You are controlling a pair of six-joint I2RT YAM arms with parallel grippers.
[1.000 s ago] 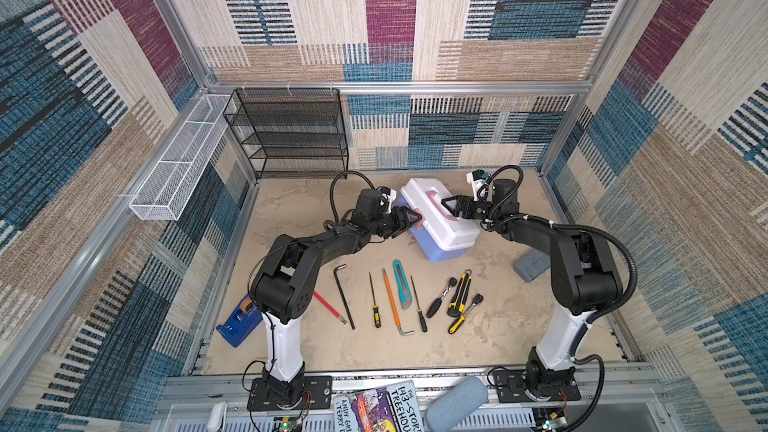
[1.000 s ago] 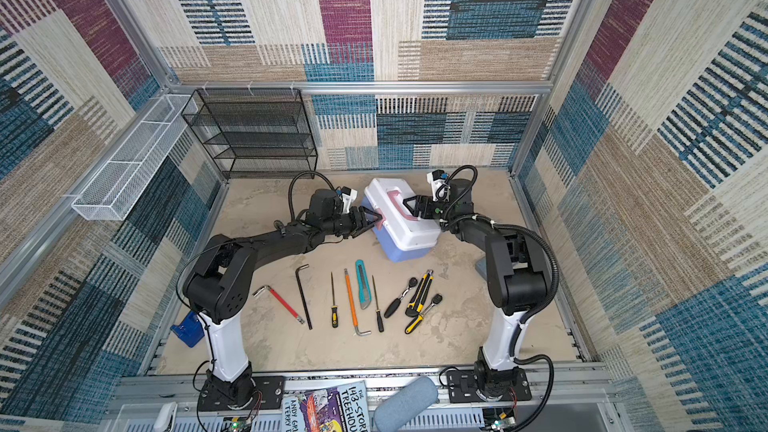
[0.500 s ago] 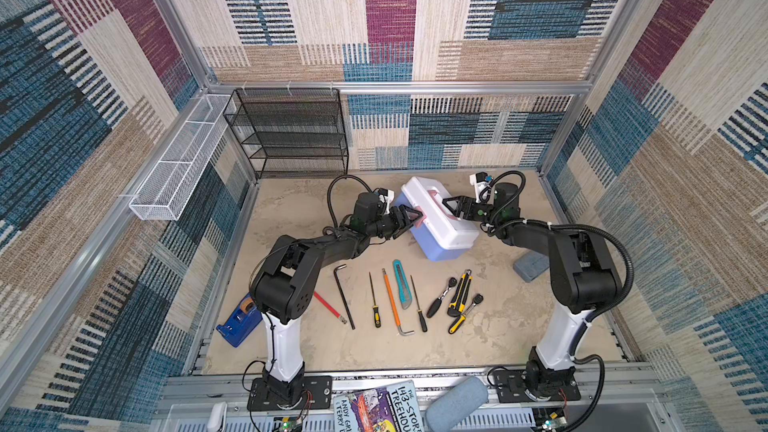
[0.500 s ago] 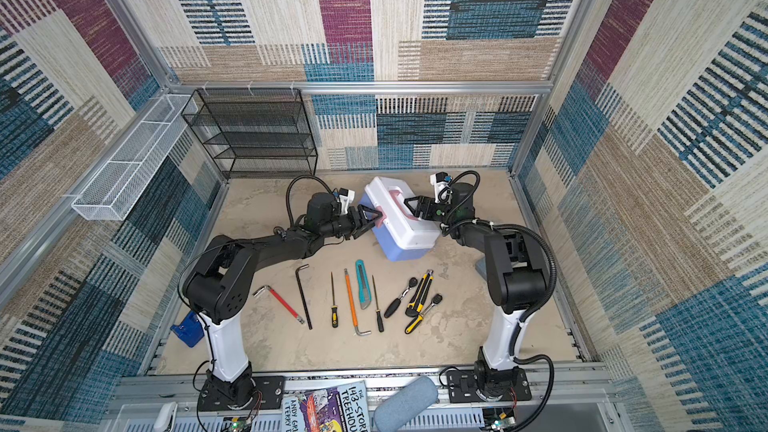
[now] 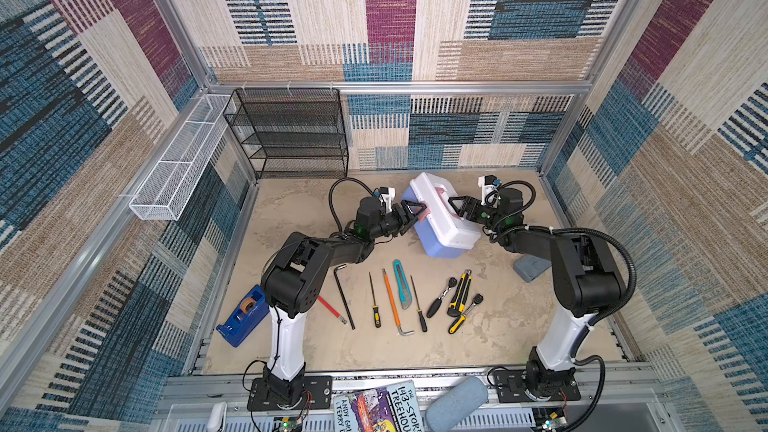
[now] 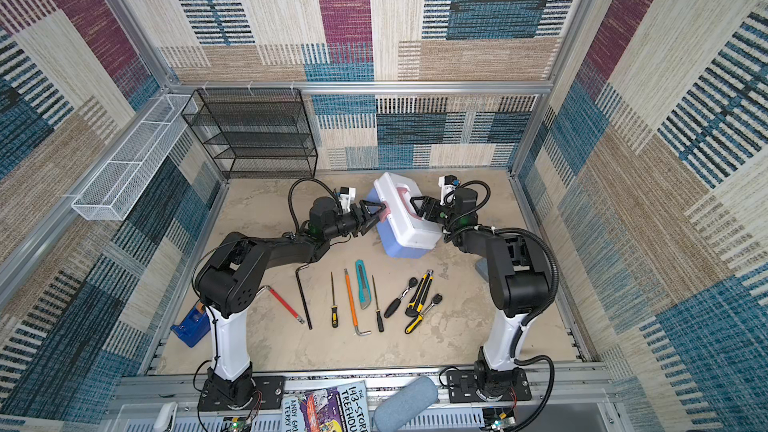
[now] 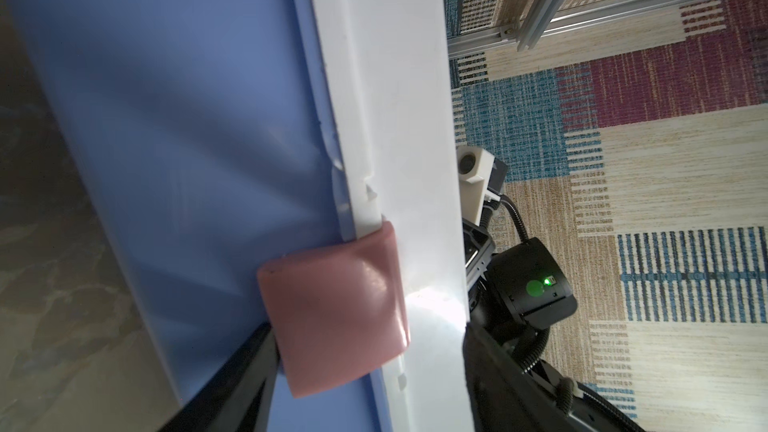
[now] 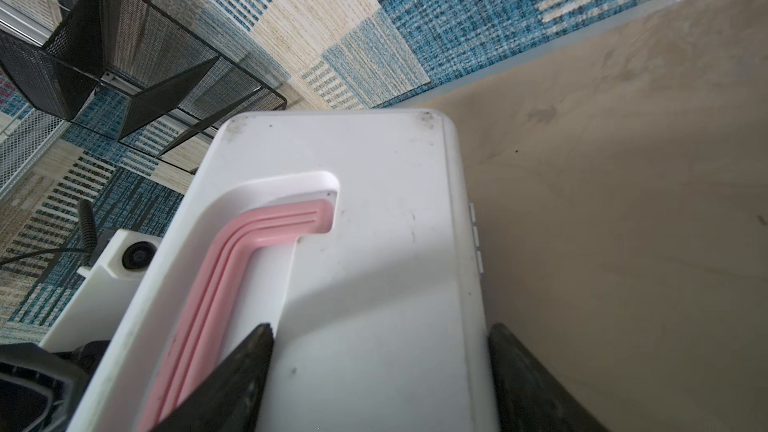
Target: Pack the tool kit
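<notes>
Standing askew at the back middle of the table (image 5: 498,326), the shut box (image 5: 442,222) sits between the two arms in both top views. The tools (image 5: 399,297) lie in a row on the table nearer the front. The left gripper (image 5: 417,214) meets the box's side at the pink latch (image 6: 384,212), jaws spread. The right gripper (image 5: 454,209) reaches onto the lid (image 6: 401,209) from the opposite side. A tape dispenser (image 5: 243,317) lies front left.

Left wrist view: the fingers (image 7: 237,380) stand wide apart, with latch and lid edge between them and one finger just beside the latch, against the blue base (image 7: 166,118).

Right wrist view: the fingers (image 8: 241,376) straddle a strip of lid, one over the pink handle (image 8: 232,276), the other at the lid's outer edge. Whether they clamp it cannot be told.
</notes>
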